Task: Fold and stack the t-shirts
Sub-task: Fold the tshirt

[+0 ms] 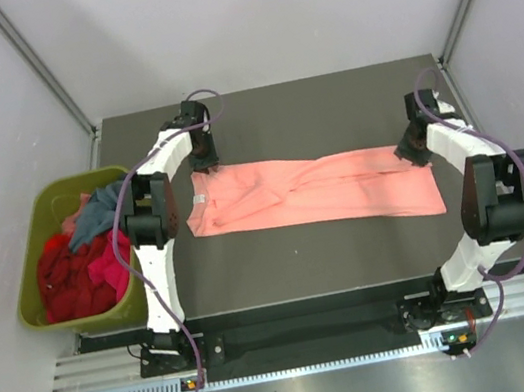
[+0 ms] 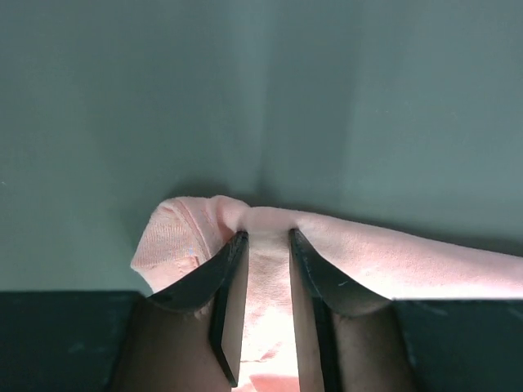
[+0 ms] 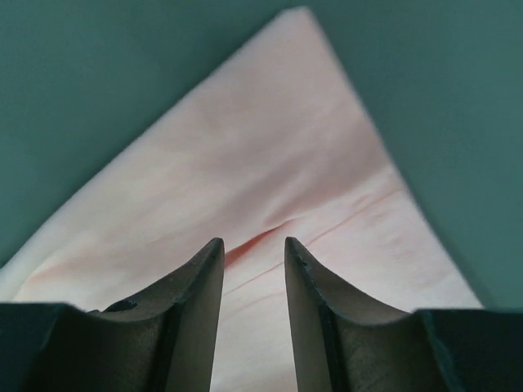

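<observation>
Pink shirt [image 1: 323, 195] is spread across the desk [image 1: 327, 103] as a long band, seemingly folded once lengthways. Its far left corner is pinched in the left jaws, with cloth bunched between them. The right jaws are held narrowly apart over the far right edge, and a grip cannot be confirmed. Other shirts [image 1: 78, 274] are heaped unfolded in the green bin [image 1: 29, 288]. Nothing is stacked yet, so most of the work is judged left.

No text or number can be read on the salmon-pink t-shirt [image 1: 343, 197] or elsewhere.
</observation>
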Robot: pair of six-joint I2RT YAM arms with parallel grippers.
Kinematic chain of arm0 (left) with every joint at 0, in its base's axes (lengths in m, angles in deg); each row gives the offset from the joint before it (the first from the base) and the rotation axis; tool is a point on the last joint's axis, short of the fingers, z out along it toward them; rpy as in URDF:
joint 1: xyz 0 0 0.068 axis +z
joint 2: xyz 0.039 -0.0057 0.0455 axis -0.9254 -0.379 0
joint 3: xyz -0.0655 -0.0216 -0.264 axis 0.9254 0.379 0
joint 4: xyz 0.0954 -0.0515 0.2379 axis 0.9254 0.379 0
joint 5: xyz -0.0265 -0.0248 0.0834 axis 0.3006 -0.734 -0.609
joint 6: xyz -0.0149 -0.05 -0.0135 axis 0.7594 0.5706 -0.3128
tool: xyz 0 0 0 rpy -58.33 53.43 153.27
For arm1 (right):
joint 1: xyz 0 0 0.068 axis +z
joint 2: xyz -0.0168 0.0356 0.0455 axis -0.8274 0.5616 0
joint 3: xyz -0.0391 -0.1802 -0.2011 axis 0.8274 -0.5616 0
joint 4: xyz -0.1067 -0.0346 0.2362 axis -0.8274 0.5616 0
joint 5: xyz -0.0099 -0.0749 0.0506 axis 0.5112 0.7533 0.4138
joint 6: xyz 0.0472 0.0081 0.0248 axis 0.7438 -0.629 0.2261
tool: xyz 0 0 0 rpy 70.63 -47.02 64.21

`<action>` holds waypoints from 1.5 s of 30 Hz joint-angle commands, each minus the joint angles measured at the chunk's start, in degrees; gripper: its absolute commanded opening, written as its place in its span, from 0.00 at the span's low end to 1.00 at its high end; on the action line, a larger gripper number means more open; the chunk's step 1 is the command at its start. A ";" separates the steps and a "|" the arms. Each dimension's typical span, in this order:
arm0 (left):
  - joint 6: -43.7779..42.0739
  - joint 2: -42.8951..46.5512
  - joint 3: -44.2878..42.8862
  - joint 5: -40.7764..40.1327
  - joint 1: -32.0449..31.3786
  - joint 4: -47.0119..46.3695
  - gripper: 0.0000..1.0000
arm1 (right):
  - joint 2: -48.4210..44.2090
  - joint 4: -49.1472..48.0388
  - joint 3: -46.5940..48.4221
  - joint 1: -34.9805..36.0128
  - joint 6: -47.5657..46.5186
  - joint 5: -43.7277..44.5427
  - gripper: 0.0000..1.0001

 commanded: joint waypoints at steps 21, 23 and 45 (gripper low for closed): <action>0.27 -4.05 -1.88 -2.14 2.58 -1.02 0.16 | 9.52 -5.28 -1.15 -7.88 0.36 7.96 0.05; 0.36 -4.39 -2.76 -2.22 2.93 -1.02 0.16 | 10.83 -5.63 0.00 -7.97 -0.52 7.43 0.00; -0.26 4.99 -6.29 0.32 2.94 1.62 0.21 | 9.53 13.43 17.06 -9.55 -2.46 8.84 0.32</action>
